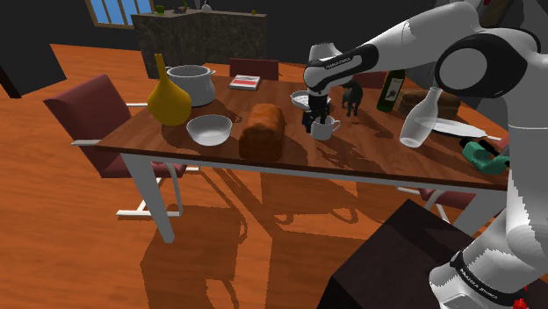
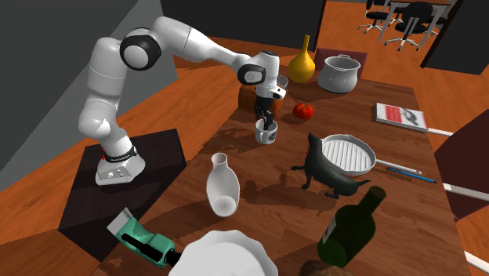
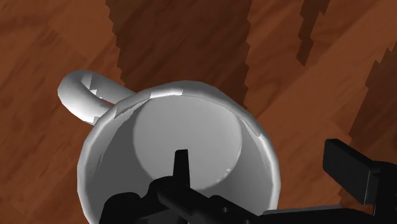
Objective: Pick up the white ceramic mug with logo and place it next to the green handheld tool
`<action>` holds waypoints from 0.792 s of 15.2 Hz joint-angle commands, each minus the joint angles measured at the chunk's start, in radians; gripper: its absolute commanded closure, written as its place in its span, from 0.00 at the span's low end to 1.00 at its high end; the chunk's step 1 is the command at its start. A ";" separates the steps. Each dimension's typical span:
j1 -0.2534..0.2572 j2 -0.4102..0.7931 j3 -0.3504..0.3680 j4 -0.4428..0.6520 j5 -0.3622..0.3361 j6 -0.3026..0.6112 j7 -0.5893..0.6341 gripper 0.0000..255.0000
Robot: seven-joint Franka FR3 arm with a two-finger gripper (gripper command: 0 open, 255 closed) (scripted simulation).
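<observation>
White mug with a round handle point(image 1: 325, 129) point(image 2: 266, 133) point(image 3: 191, 133) stands on the brown wooden table point(image 1: 369, 151), with the black gripper point(image 1: 318, 118) point(image 2: 266, 121) point(image 3: 264, 170) low over it.

The mug is upright, just beside the brown loaf of bread point(image 1: 262, 132). One black finger is inside the cup and the other is outside its wall. The fingers stand apart and do not squeeze the wall, so the mug is not held yet. I think the job is only at the start: the grab, the lift and the carry are all left to do. The green handheld tool point(image 1: 481, 155) point(image 2: 137, 239) lies well apart from the mug, at the table's end.
</observation>
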 commanded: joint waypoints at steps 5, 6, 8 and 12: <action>0.000 0.000 0.000 0.000 0.000 0.000 0.000 1.00; 0.000 0.000 0.000 0.000 0.000 0.000 0.000 1.00; 0.000 0.000 0.000 0.000 0.000 0.000 0.000 1.00; 0.000 0.000 0.000 0.000 0.000 0.000 0.000 1.00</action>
